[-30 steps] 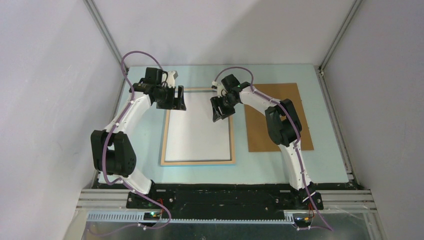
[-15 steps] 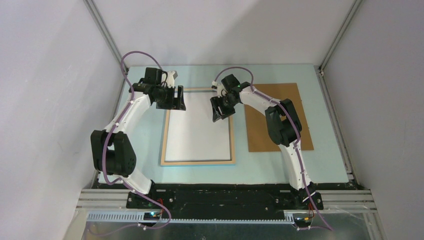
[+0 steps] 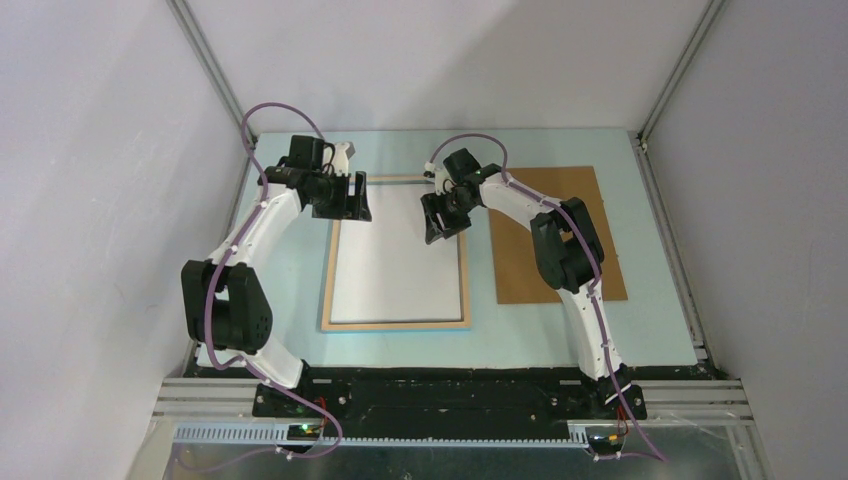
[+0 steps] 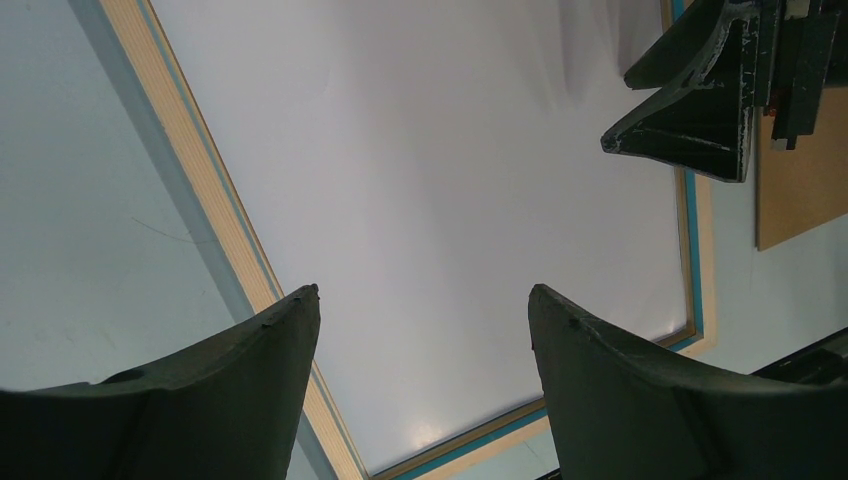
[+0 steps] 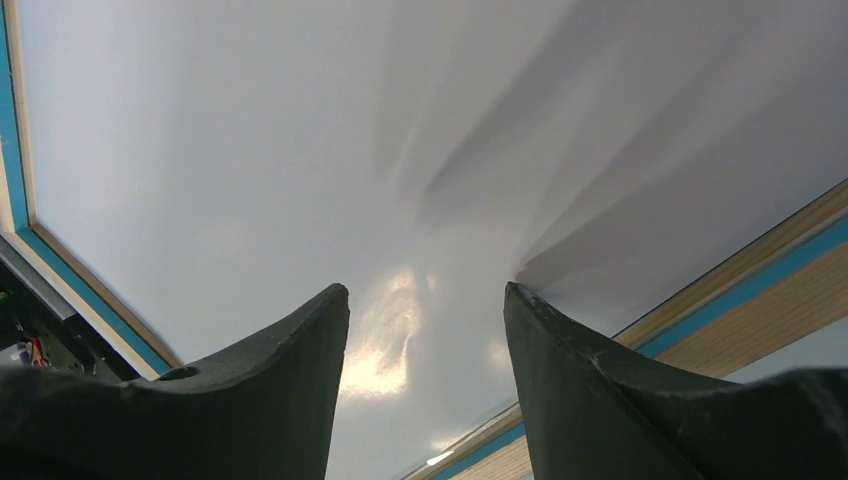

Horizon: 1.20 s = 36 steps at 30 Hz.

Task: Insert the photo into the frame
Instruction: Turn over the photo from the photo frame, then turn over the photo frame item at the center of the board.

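Left gripper (image 4: 424, 292) and right gripper (image 5: 427, 288), both apart and empty, unmoved above the far end of the photo (image 3: 398, 265), white back up inside the frame (image 3: 327, 282): insertion seemingly done.

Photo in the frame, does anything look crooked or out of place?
Nothing stands out. The photo lies white side up, square inside the frame; the brown board lies flat beside it, apart.

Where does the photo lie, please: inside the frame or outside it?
Inside: the photo lies flat, white back up, with the frame bordering all four sides.
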### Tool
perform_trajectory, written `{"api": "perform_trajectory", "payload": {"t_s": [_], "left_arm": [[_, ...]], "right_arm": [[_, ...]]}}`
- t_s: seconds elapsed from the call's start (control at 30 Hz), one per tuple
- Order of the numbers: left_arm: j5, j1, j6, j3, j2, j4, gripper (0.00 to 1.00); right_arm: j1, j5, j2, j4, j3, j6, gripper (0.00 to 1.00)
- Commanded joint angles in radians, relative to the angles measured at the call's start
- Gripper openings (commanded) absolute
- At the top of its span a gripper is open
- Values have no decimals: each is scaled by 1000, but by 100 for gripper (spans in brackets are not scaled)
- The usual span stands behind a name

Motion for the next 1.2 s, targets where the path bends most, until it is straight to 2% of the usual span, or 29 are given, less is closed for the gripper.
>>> {"api": "perform_trajectory", "payload": {"t_s": [0.0, 0.3, 0.73, 0.83, 0.93, 1.17], "left_arm": [[19, 7, 15, -2, -49, 12, 81], [14, 7, 18, -4, -50, 12, 81], [12, 9, 21, 4, -51, 12, 83], [20, 10, 22, 4, -57, 12, 86], [40, 10, 29, 4, -63, 12, 98], [141, 1, 59, 28, -53, 12, 100]], "right_arm": [[-9, 12, -27, -6, -13, -4, 64], [-16, -22, -60, 24, 15, 22, 71], [-92, -111, -225, 34, 28, 54, 77], [-130, -107, -291, 38, -6, 42, 78], [-165, -86, -356, 60, -78, 22, 79], [-310, -44, -534, 109, -270, -29, 83]]}}
